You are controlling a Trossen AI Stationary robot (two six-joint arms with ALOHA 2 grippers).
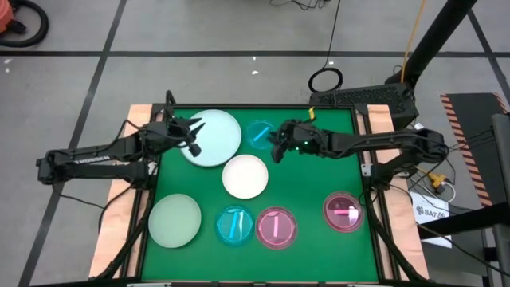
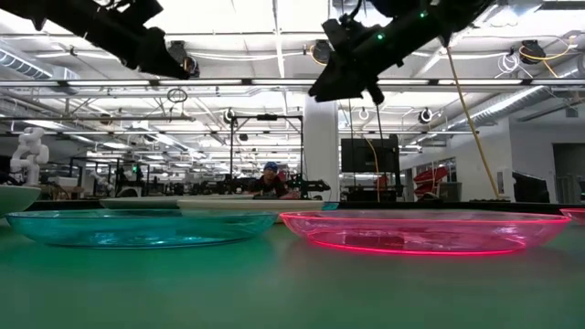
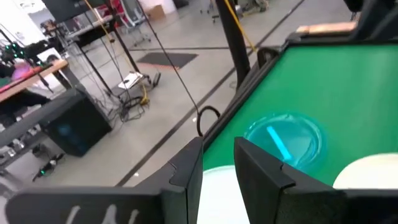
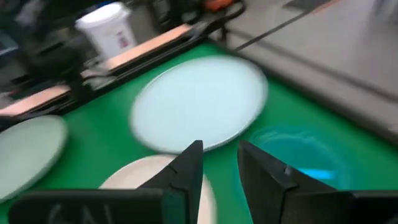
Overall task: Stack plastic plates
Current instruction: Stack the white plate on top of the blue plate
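In the high view a large pale blue plate (image 1: pixel 215 139) lies flat at the far left of the green mat. A small cyan plate (image 1: pixel 260 132) is to its right and a white plate (image 1: pixel 245 176) nearer. Along the near edge lie a pale green plate (image 1: pixel 174 220), a second cyan plate (image 1: pixel 234 226) and two pink plates (image 1: pixel 276 227) (image 1: pixel 343 210). No pale grey plate shows. My left gripper (image 1: pixel 194 135) hangs open over the pale blue plate (image 3: pixel 217 193). My right gripper (image 1: pixel 279 148) is open, raised between the far cyan plate (image 4: pixel 298 155) and the white plate (image 4: pixel 146 177).
Wooden table borders (image 1: pixel 119 199) frame the mat on both sides. Bare green mat (image 1: pixel 319 175) lies right of the white plate. In the low view both arms hang well above the near cyan plate (image 2: pixel 142 228) and pink plate (image 2: pixel 425 231). A person sits far behind the table.
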